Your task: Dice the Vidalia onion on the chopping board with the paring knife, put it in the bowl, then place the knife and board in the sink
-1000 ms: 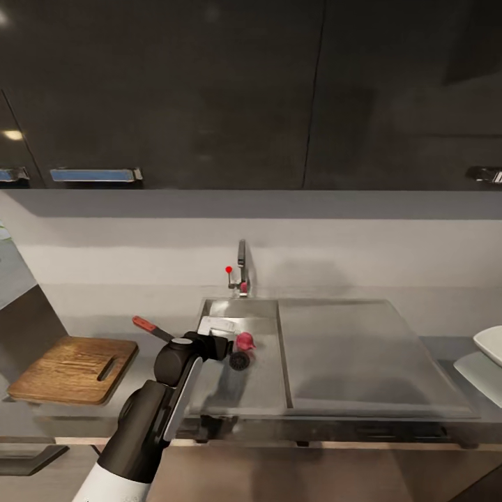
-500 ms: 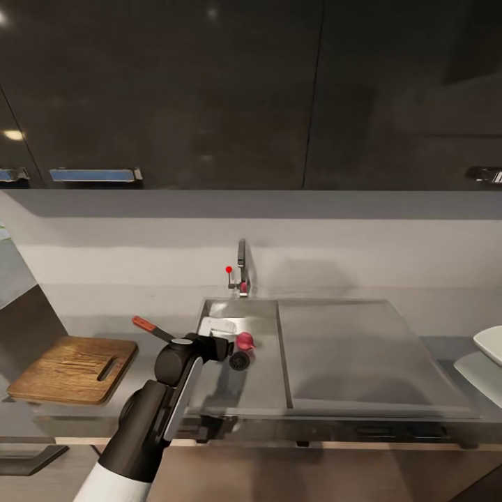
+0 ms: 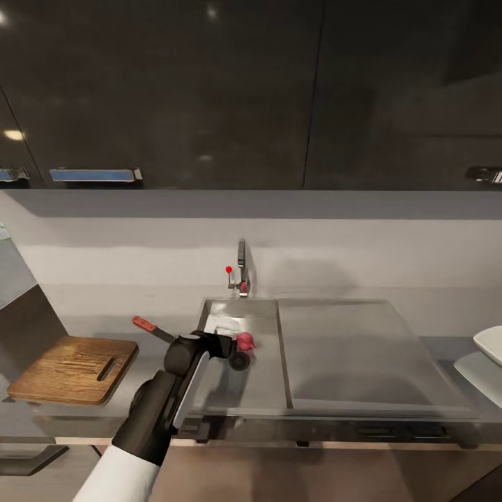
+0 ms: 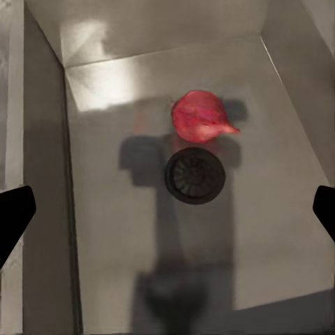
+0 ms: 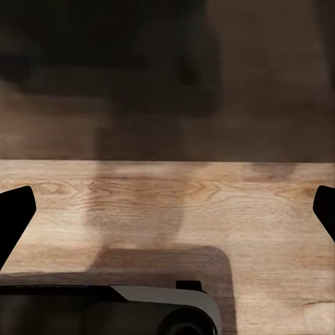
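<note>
One pink-red onion lies on the floor of the sink, just beside the black drain. In the left wrist view its pointed tip sticks out sideways, toward the drainboard side. The left jaws hang over the basin, spread wide. The onion sits ahead of them, about midway between the two tips, not touching them. The right jaws are spread wide too, over a wooden floor. On the desk left of the sink lie the chopping board and the paring knife.
</note>
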You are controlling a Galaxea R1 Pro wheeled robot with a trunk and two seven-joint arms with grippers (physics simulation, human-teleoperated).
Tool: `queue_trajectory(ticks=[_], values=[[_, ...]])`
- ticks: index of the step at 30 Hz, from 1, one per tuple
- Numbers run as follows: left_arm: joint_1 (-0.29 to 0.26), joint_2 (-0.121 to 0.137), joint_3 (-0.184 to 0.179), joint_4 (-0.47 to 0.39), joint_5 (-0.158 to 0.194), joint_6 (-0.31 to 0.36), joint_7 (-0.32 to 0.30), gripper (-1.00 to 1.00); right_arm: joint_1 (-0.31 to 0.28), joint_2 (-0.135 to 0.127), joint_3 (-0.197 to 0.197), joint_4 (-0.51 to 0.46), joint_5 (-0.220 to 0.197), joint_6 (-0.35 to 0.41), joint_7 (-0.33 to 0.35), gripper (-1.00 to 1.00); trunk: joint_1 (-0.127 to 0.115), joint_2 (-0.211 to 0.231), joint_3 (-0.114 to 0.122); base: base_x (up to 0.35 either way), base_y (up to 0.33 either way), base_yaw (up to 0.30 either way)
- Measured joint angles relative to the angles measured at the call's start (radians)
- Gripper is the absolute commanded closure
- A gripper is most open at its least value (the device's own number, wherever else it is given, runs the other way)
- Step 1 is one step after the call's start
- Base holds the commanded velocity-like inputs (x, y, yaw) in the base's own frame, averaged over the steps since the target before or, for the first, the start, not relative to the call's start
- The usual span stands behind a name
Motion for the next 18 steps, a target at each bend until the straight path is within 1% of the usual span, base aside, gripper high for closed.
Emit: queue_trajectory(ticks=[3, 5, 6, 7, 8, 9, 10, 11, 13, 14, 15, 18], values=[[-0.045, 0.000, 0.001, 0.045, 0.005, 0.000, 0.000, -1.00, 0.000, 0.000, 0.000, 0.000, 0.000, 0.001, 0.000, -1.00, 0.000, 0.000, 0.000, 0.000, 0.000, 0.000], [-0.108, -0.001, 0.001, 0.123, 0.035, -0.001, -0.002, -1.00, 0.000, 0.001, 0.000, 0.000, 0.001, 0.001, 0.000, -1.00, 0.000, 0.000, 0.000, 0.000, 0.000, 0.000], [-0.122, -0.001, 0.001, 0.140, 0.045, -0.001, -0.003, -1.00, 0.000, 0.001, 0.000, 0.000, 0.001, 0.001, 0.000, -1.00, 0.000, 0.000, 0.000, 0.000, 0.000, 0.000], [-0.148, 0.000, 0.001, 0.174, 0.065, -0.001, -0.004, -1.00, 0.000, 0.001, 0.000, 0.000, 0.001, 0.001, 0.000, -1.00, 0.000, 0.000, 0.000, 0.000, 0.000, 0.000], [-0.161, -0.001, 0.001, 0.191, 0.076, -0.002, -0.004, -1.00, 0.000, 0.001, 0.000, 0.000, 0.001, 0.001, 0.000, -1.00, 0.000, 0.000, 0.000, 0.000, 0.000, 0.000], [-0.186, -0.001, 0.001, 0.224, 0.098, -0.003, -0.003, -1.00, 0.000, 0.001, 0.000, 0.000, 0.001, 0.001, 0.000, -1.00, 0.000, 0.000, 0.000, 0.000, 0.000, 0.000], [-0.200, -0.001, 0.001, 0.242, 0.108, -0.005, -0.003, -1.00, 0.000, 0.001, 0.000, 0.000, 0.001, 0.001, 0.000, -1.00, 0.000, 0.000, 0.000, 0.000, 0.000, 0.000], [-0.225, -0.001, 0.001, 0.278, 0.125, -0.009, -0.003, -1.00, 0.000, 0.001, 0.000, 0.000, 0.001, 0.001, 0.000, -1.00, 0.000, 0.000, 0.000, 0.000, 0.000, 0.000], [-0.279, -0.003, 0.002, 0.367, 0.152, -0.027, -0.003, -1.00, 0.000, 0.001, 0.000, 0.000, 0.001, 0.001, 0.000, -1.00, 0.000, 0.000, 0.000, 0.000, 0.000, 0.000], [-0.328, -0.003, 0.002, 0.470, 0.173, -0.063, -0.002, -1.00, 0.000, 0.001, 0.000, 0.000, 0.001, 0.002, 0.000, -1.00, 0.000, 0.000, 0.000, 0.000, 0.000, 0.000], [-0.350, -0.004, 0.002, 0.518, 0.186, -0.086, -0.002, -1.00, 0.000, 0.001, 0.000, 0.000, 0.001, 0.002, 0.000, -1.00, 0.000, 0.000, 0.000, 0.000, 0.000, 0.000], [-0.381, -0.006, 0.003, 0.581, 0.216, -0.122, -0.002, -1.00, 0.000, 0.001, 0.000, 0.000, 0.000, 0.002, 0.000, -1.00, 0.000, 0.000, 0.000, 0.000, 0.000, 0.000]])
